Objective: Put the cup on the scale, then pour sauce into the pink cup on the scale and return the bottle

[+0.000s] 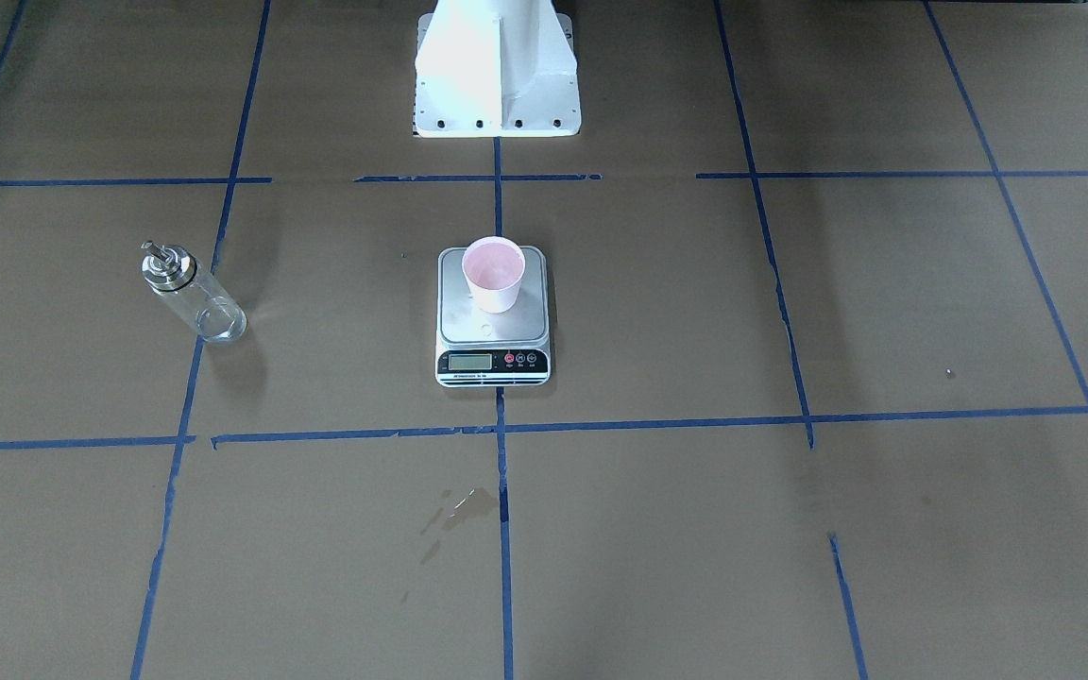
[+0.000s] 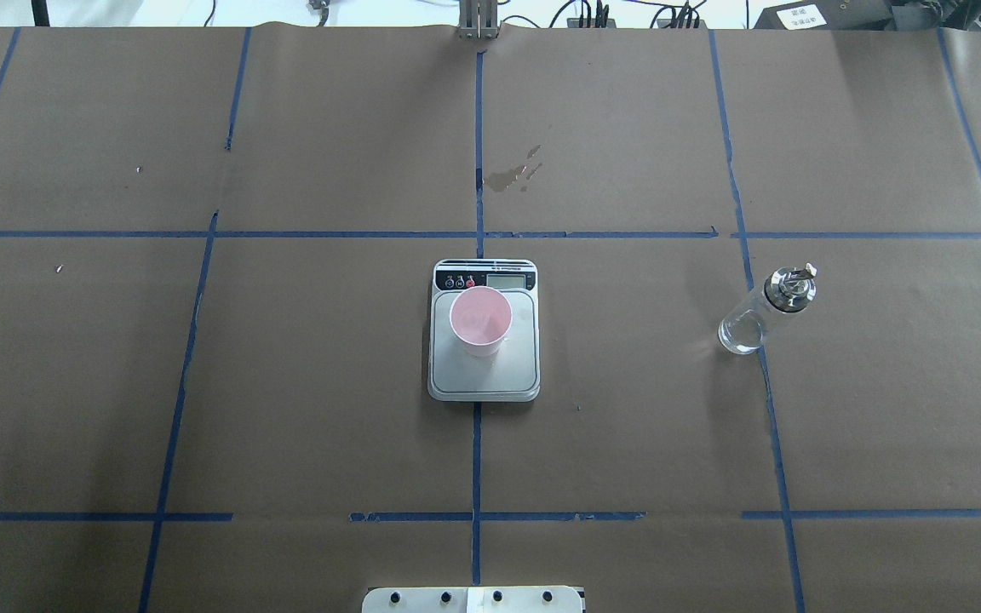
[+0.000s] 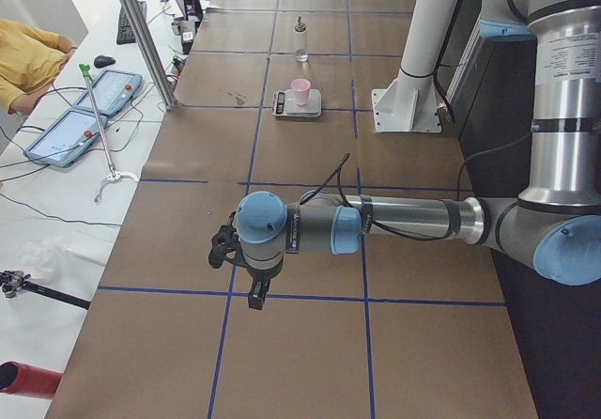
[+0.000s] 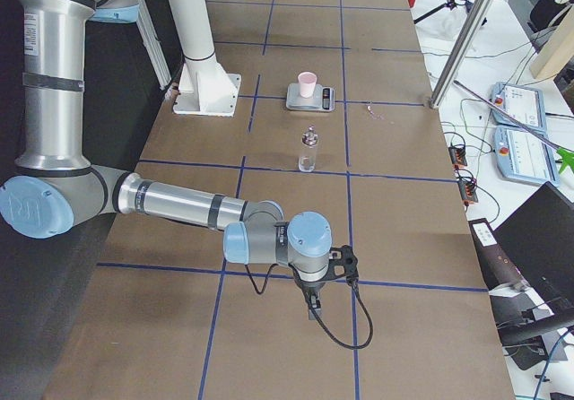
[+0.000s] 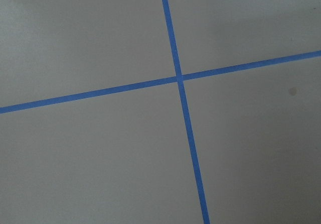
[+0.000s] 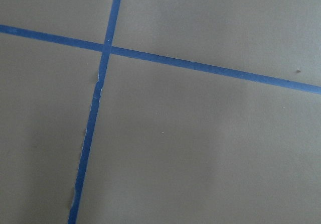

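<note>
The desk (image 2: 329,383) is brown-papered and gridded with blue tape (image 2: 477,460). The left gripper (image 3: 255,295) and right gripper (image 4: 313,307) each hang over a tape crossing, well apart from all items. How far the jaws are open cannot be told. The scale (image 2: 518,368) sits at desk centre; its strip writing is too small to read. The bottle (image 2: 750,319) stands upright toward the desk's right end. The cup (image 2: 480,323) stands upright on the scale's platform.

Brown paper-covered table (image 2: 312,409), blue tape grid (image 2: 476,460), white side bench (image 3: 38,222), 2 teach pendants (image 3: 58,137).
</note>
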